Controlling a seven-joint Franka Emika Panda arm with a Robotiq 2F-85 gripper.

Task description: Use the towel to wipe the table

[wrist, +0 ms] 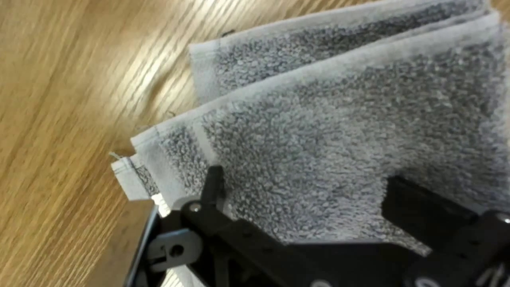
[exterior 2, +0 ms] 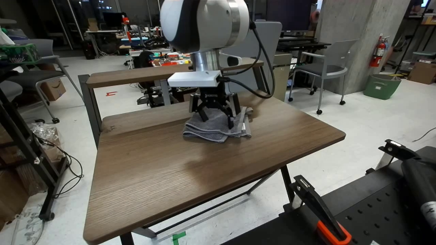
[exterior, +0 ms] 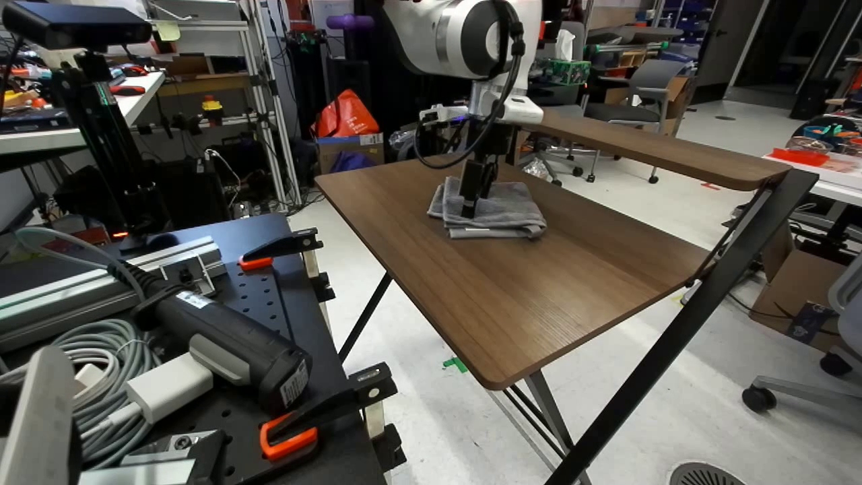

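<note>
The towel, a grey folded cloth, lies in rumpled layers on the table. It shows in both exterior views [exterior: 512,210] [exterior 2: 206,131] and fills much of the wrist view [wrist: 318,119]. The table has a brown wood-grain top [exterior: 539,289] [exterior 2: 163,177] [wrist: 79,79]. My gripper [exterior: 474,202] [exterior 2: 217,121] points down over the towel with its fingers spread apart. In the wrist view my gripper [wrist: 303,177] has flat towel surface between its fingertips and no fold pinched. The fingertips are at or just above the cloth; exact contact is hard to tell.
A raised brown shelf [exterior: 646,145] [exterior 2: 136,75] runs along one side of the table on dark metal legs. A black cart [exterior: 269,296] with orange-tipped clamps [exterior: 289,438], a black handheld device [exterior: 229,337] and coiled cable stands beside the table. Chairs [exterior 2: 323,68] stand behind.
</note>
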